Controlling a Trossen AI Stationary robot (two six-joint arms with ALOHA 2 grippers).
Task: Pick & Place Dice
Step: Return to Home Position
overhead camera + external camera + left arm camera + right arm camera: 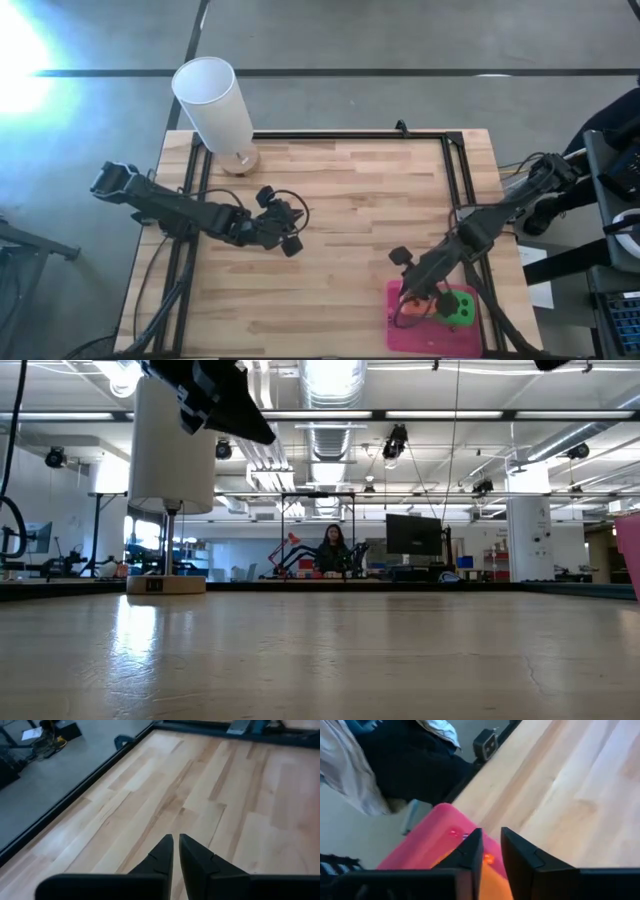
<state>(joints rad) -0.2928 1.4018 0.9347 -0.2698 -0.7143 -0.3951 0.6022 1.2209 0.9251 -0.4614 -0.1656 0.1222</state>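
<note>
Right claw (411, 291) barely open, empty, over pink bin (432, 337); orange die (493, 882) right under its tips, green dark-pipped die (461, 306) just beside; other dice hidden by arm. Left claw (289, 226) closed, empty

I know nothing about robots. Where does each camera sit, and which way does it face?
High view: above the table, facing straight down; both arms show, left gripper left of centre, right gripper over the pink tray.
Low view: at tabletop height, facing level across the wood into the room; a dark arm shows at top.
Left wrist view: on the left arm, facing bare wood past its two fingers.
Right wrist view: on the right arm, facing the pink tray past its fingers.
Shared: high and low views both show the white cylinder.
</note>
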